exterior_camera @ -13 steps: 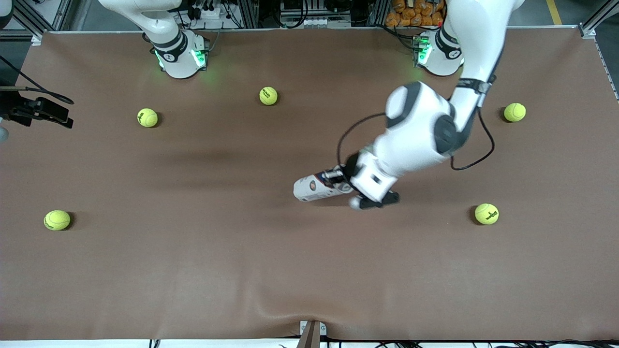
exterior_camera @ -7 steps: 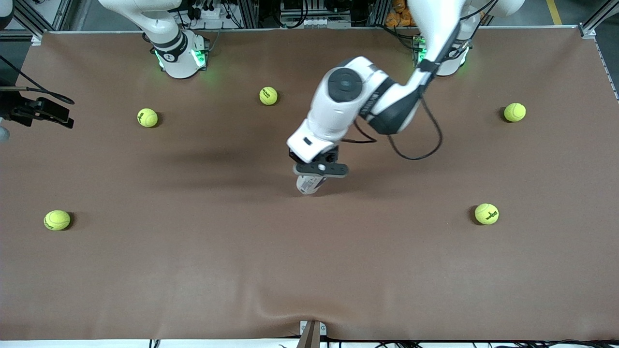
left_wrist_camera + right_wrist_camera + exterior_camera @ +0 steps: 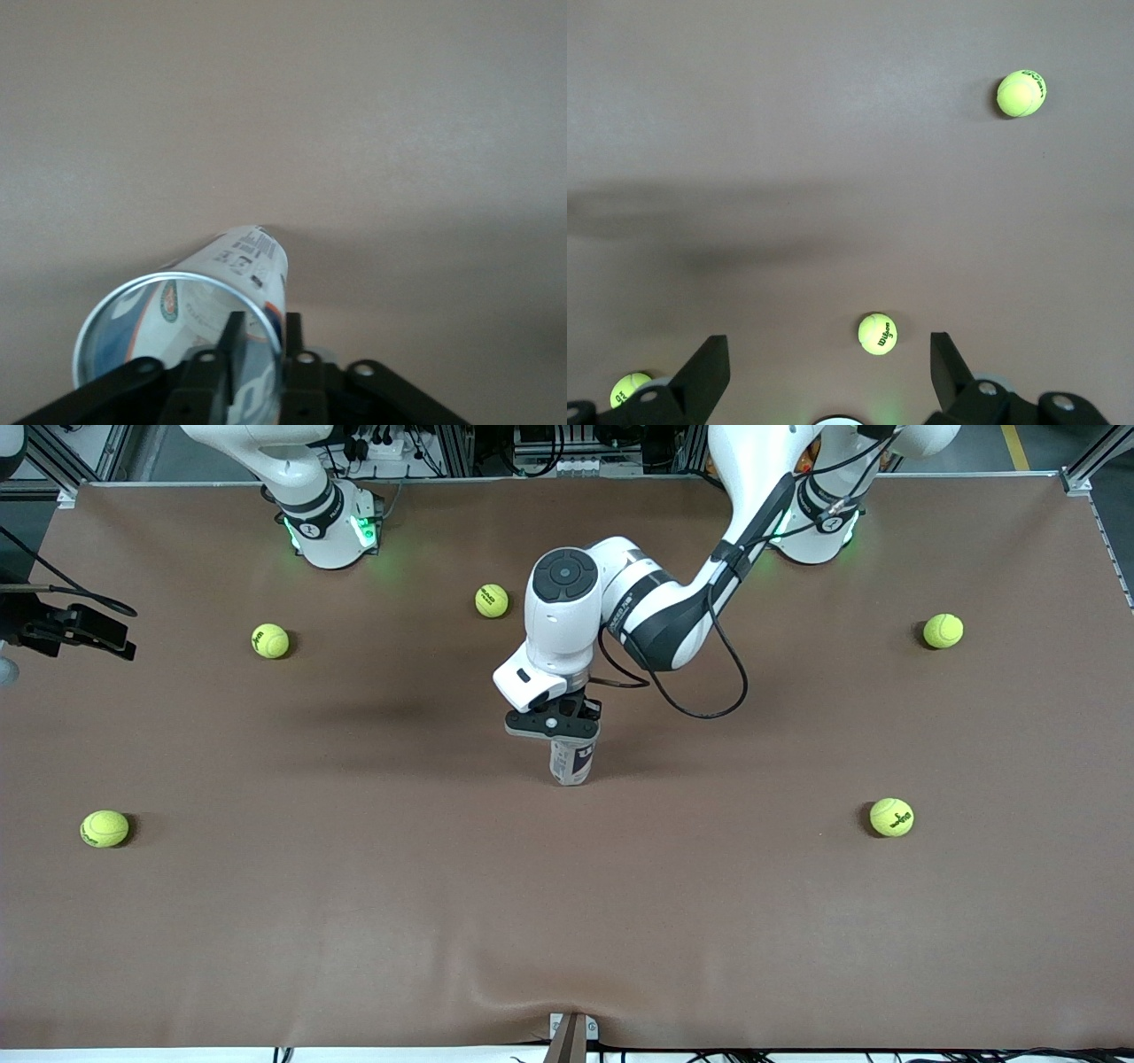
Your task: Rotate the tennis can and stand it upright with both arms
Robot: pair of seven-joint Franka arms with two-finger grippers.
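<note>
The tennis can stands nearly upright at the middle of the table, its white and navy label facing the front camera. My left gripper is opening at the can's top rim, one finger inside and one outside the wall. In the left wrist view the silver rim and clear wall of the tennis can lie between the fingers of the left gripper. My right gripper is open and empty, high over the table near its base; it is at the left edge of the front view.
Several yellow-green tennis balls lie scattered: one near the bases, one and one toward the right arm's end, one and one toward the left arm's end. My black right gripper shows at the table's edge.
The left arm has swung toward the right arm's end, turning the can from lying on its side to nearly upright. The right arm has not moved.
</note>
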